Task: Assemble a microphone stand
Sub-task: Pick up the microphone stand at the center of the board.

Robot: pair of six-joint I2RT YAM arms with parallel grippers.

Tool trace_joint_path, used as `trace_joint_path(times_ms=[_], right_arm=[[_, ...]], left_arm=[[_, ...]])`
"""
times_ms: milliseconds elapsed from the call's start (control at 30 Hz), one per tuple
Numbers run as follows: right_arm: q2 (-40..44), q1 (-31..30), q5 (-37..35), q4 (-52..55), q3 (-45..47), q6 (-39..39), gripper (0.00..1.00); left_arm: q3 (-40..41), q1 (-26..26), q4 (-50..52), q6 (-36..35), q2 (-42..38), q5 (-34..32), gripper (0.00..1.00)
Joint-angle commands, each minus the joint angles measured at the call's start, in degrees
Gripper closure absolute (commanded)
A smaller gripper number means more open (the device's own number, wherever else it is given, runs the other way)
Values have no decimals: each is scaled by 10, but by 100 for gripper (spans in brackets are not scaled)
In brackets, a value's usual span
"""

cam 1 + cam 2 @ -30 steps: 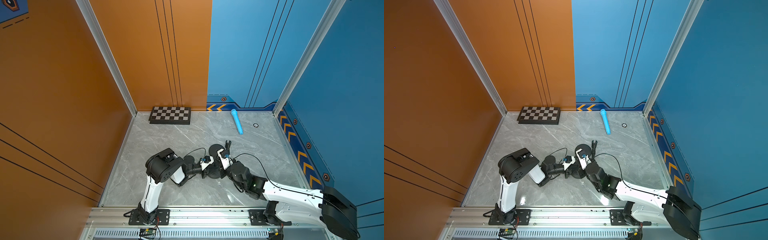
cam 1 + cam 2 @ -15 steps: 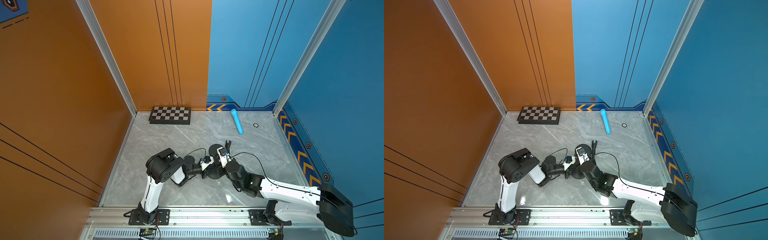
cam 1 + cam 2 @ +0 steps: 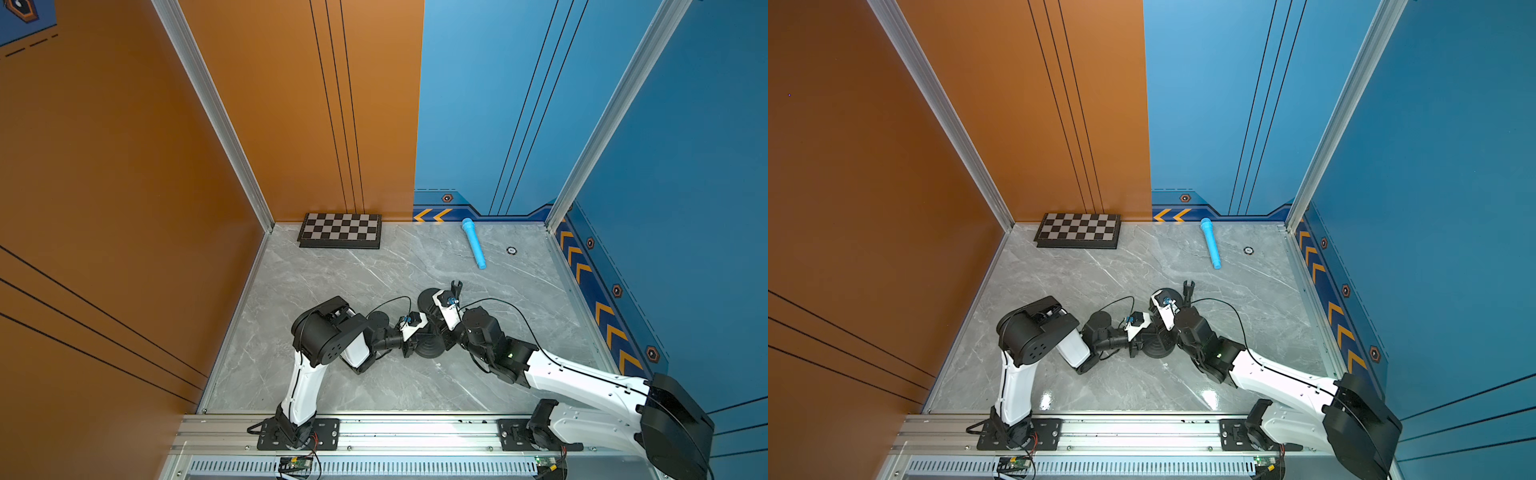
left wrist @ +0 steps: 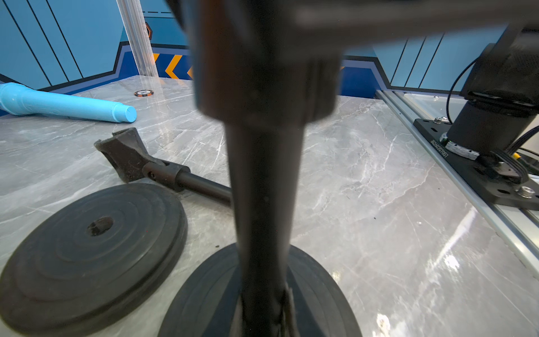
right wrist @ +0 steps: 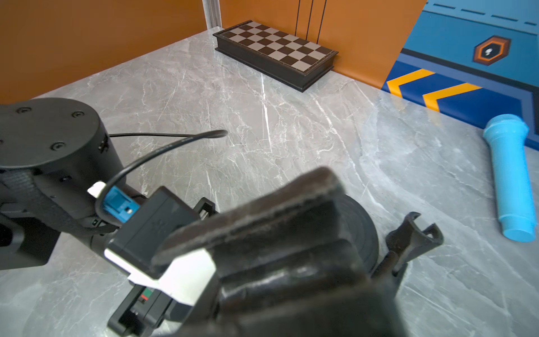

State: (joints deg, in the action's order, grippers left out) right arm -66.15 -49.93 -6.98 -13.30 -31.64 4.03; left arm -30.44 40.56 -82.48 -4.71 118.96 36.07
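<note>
Left wrist view: the upright pole (image 4: pixel 264 189) fills the middle, close and blurred, its lower end meeting the centre of the near base (image 4: pixel 318 291)
Left gripper (image 3: pixel 415 343): low over the table (image 3: pixel 311 270) at the left edge of the near base, jaws drawn together on the foot of the upright pole as far as the blurred close-up shows
Right gripper (image 3: pixel 439 329): over the near base from the right, just beside the left gripper; its dark pads (image 5: pixel 248 216) fill the right wrist view out of focus, and I cannot tell whether they are parted or pressed on anything
Near base: a ringed black disc flat on the table between the two arms, partly covered by the grippers in both top views
Second base (image 4: pixel 96 242): flat on the table just behind the near base, toward the far edge, with an open hole at its centre
Blue microphone (image 3: pixel 473 243): lying on the table near its far edge, wide head farthest away, well apart from both grippers
Clip pole (image 4: pixel 201 186): lying on the table just beside the second base, its forked clip (image 4: pixel 125 154) toward the blue microphone, its other end hidden behind the upright pole
Chessboard (image 3: pixel 340 230): closed and flat against the orange wall (image 3: pixel 291 124), well apart from the stand parts
Small disc (image 3: pixel 511 250): on the table near the blue microphone, toward the far right corner
</note>
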Motion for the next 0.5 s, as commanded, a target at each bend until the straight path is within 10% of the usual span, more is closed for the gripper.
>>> trace_joint_path(times_ms=[0,467], right_arm=[[-14,-9,21,-1,-12,-11,75],[29,-19,-37,50,-56,-27,87]], left_arm=[[9,-3,17,-1,4,-4,76],[88,-12,17,-3,-115,-31,47]])
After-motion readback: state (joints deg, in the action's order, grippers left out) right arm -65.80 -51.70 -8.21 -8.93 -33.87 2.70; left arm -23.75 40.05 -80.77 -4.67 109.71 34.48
